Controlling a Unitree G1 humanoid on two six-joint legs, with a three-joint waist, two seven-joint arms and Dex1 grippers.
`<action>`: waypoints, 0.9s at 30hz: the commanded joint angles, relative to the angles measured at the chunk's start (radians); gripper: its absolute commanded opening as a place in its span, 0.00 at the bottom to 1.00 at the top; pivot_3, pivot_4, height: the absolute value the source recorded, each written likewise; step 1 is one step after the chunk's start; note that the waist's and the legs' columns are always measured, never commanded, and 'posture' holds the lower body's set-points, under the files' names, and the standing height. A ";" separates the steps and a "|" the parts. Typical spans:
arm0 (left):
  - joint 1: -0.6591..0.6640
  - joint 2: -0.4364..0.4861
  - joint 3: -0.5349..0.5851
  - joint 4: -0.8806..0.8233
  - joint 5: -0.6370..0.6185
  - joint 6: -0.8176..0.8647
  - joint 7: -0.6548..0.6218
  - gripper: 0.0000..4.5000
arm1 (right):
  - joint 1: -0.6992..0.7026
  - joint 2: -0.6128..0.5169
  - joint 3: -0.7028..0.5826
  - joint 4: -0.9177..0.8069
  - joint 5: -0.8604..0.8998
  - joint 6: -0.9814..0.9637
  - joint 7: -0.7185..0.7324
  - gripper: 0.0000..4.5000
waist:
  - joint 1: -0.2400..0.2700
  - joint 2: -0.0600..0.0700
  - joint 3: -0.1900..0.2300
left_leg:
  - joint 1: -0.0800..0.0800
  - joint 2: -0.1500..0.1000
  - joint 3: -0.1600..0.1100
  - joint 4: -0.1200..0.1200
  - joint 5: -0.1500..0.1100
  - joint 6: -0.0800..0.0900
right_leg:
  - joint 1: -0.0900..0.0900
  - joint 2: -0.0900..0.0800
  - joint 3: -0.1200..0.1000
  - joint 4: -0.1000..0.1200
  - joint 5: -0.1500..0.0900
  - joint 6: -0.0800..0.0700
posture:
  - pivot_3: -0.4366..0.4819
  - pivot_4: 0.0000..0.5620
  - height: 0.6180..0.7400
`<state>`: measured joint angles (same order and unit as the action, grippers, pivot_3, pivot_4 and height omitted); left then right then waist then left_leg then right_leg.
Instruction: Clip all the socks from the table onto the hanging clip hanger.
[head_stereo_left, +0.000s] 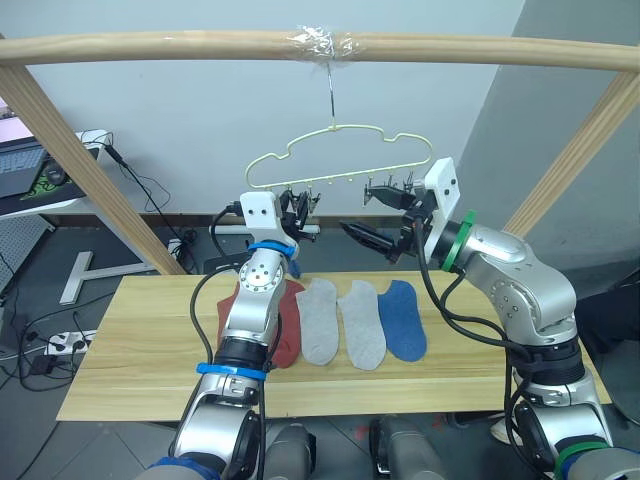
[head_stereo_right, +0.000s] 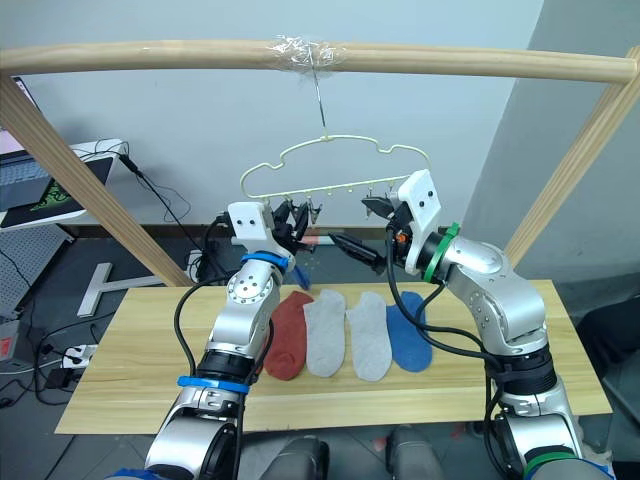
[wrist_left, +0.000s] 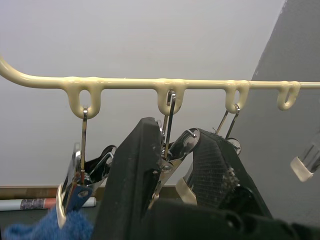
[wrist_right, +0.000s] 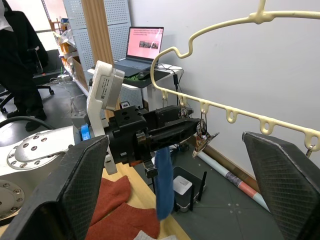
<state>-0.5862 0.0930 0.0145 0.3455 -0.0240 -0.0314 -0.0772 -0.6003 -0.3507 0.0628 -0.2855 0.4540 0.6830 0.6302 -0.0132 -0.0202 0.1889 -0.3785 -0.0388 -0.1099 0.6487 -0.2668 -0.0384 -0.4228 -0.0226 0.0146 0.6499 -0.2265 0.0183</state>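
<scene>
The table (head_stereo_left: 130, 340) lies below the clip hanger (head_stereo_left: 340, 160), carrying two rust-red socks (head_stereo_right: 290, 335), two grey socks (head_stereo_left: 340, 322) and a blue sock (head_stereo_left: 402, 318) in a row. At the hanger's lower rail, the left gripper (wrist_left: 172, 160) is pinched together on a metal clip (wrist_left: 167, 150); beside it another blue sock (wrist_right: 164, 187) hangs clipped. The right gripper (wrist_right: 175, 170), fingers spread wide, faces the hanger from its other end.

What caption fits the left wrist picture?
Left gripper pinches a metal clip on the clip hanger; a blue sock hangs beside it.
</scene>
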 joint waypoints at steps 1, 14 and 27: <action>-0.015 -0.001 0.005 -0.027 0.000 -0.031 -0.003 0.09 | -0.017 -0.005 -0.009 -0.042 0.009 -0.018 0.000 1.00 | -0.003 0.000 0.000 | 0.000 0.000 0.000 0.000 0.000 0.000 | 0.000 0.000 0.000 0.000 0.000 0.000 | 0.42 0.26 1.00; 0.036 0.010 0.010 -0.076 -0.018 0.012 -0.024 0.02 | 0.051 -0.026 0.025 -0.039 -0.030 -0.021 -0.004 1.00 | -0.012 0.000 0.000 | 0.000 0.000 0.000 0.002 0.000 0.000 | 0.000 0.000 0.000 0.002 0.001 0.000 | 0.42 0.26 1.00; 0.103 0.053 0.031 -0.166 -0.055 0.082 -0.087 0.02 | 0.173 -0.055 0.178 0.497 -0.378 -0.289 -0.091 1.00 | -0.021 -0.002 -0.003 | 0.008 0.000 0.005 0.012 0.001 0.002 | 0.006 0.003 0.002 0.011 0.000 0.003 | 0.44 0.26 1.00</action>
<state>-0.4788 0.1491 0.0458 0.2241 -0.0777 0.0580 -0.1655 -0.4018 -0.4116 0.2412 0.1851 0.0978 0.4438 0.5496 -0.0340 -0.0222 0.1854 -0.3658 -0.0389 -0.1056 0.6608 -0.2655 -0.0356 -0.4120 -0.0197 0.0166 0.6608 -0.2264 0.0210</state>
